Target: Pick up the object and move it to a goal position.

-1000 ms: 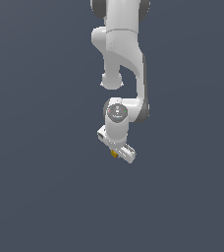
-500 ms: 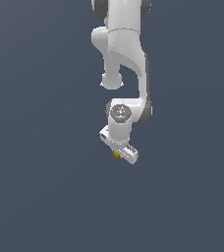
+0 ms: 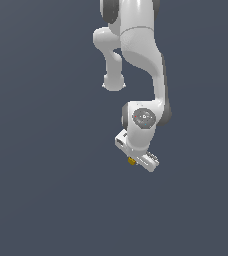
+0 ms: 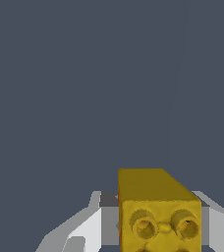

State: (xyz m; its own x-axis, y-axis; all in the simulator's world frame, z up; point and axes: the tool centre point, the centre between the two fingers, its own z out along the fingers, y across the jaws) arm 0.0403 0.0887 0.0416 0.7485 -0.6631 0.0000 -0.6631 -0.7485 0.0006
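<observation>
The object is a small yellow-orange block, seen in the exterior view as a speck under the white arm's hand. My gripper is shut on it and holds it in the air. In the wrist view the object fills the space between the two white fingers of my gripper. Its end face carries at least four round studs. One finger presses on each side of it. The goal position is not marked in either view.
The white arm comes down from the top of the exterior view, its wrist joint just above the hand. Behind everything is a plain dark grey-blue background.
The arm has swung toward the exterior view's right and slightly lower, carrying the object along. The grip on it is unchanged.
</observation>
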